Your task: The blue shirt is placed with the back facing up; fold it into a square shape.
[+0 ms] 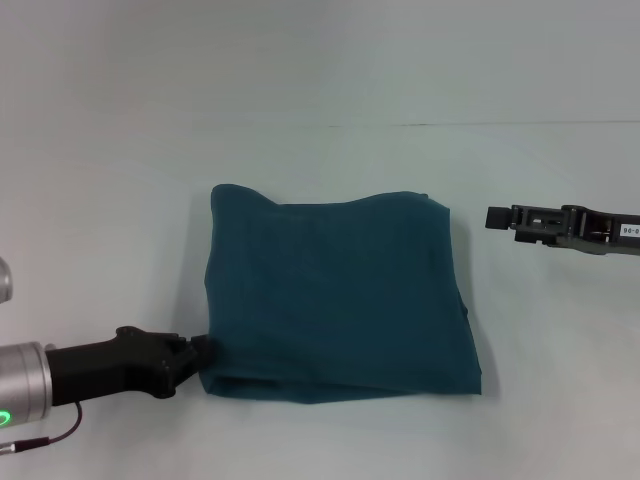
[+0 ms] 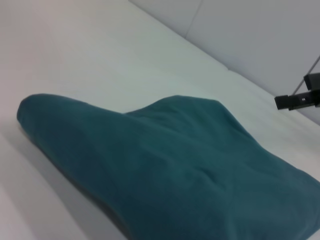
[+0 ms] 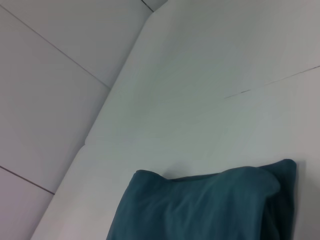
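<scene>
Broadly, the white bench (image 1: 110,200) carried everything, and nearly all of its middle was taken by the blue shirt (image 1: 340,300), already gathered into a thick, roughly square packet lying flat. No containers were present, so nothing held anything else.

The shirt looked like soft, limp knit: light, prone to sag and slide out of its layers if lifted by one point, so it would likely be best taken at a corner or along a doubled edge, with all plies pinched together. Its far edge rose in two soft humps, and the near edge showed stacked plies.

The left hand (image 1: 203,352) sat at the packet's near corner, its tips touching the cloth edge; whether they pinched the fabric or merely rested against it could not be told. The shirt spread away from that hand toward the far side and across toward the other arm, stopping short of it.

The right hand (image 1: 497,216) hovered well apart from the shirt's far corner, grasping nothing; its finger spacing could not be judged.
</scene>
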`<state>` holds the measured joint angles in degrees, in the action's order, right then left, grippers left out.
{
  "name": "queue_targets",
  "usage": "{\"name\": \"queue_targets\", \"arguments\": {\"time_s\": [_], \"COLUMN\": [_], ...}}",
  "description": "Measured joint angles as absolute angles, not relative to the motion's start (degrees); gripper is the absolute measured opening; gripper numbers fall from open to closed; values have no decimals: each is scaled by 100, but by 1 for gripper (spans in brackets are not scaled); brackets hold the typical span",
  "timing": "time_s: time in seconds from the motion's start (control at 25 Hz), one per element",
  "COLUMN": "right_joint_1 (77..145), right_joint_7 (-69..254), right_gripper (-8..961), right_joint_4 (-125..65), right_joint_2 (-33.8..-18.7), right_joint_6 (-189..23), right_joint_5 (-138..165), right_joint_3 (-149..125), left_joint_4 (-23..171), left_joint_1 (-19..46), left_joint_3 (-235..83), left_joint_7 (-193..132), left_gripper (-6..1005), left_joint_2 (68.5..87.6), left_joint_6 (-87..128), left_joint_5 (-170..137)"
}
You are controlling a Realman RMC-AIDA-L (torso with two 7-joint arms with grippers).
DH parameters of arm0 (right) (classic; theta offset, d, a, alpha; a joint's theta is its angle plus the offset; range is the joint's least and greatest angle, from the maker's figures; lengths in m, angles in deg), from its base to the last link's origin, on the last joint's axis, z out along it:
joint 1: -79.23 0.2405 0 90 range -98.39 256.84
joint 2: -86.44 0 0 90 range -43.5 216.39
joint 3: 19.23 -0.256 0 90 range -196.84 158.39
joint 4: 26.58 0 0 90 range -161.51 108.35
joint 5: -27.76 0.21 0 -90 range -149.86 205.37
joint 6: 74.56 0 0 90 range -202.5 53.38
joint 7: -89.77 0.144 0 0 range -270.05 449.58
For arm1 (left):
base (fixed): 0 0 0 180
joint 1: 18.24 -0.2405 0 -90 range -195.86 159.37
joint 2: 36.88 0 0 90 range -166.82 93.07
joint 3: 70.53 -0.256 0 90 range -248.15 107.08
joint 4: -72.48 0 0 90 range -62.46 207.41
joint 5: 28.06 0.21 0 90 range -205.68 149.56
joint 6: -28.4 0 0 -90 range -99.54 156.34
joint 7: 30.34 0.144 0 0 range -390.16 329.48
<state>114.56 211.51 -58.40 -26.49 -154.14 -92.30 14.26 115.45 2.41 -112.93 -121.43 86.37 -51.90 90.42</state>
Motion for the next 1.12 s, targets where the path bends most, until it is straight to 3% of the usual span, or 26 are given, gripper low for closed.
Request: {"name": "queue_targets", "arguments": {"time_s": [0.92, 1.12], "right_joint_1": [11452, 11457], "right_joint_7": [21140, 21139], "right_gripper": [916, 916], "right_joint_4": [-5840, -5846], "right_joint_2": [-2640, -2634], "right_joint_6": [-15420, -15420], "right_joint_5": [-9227, -9222], "right_joint_3": [1407, 1393], "left_joint_4": [11823, 11906], "left_joint_1": [260, 262], "left_joint_3": [-10836, -10321], "left_joint_7": [-12157, -12157], "left_gripper": [56, 241], "left_joint_2": [8543, 8554], "left_joint_6": [-5713, -5792], "left_joint_5": [9505, 9423]}}
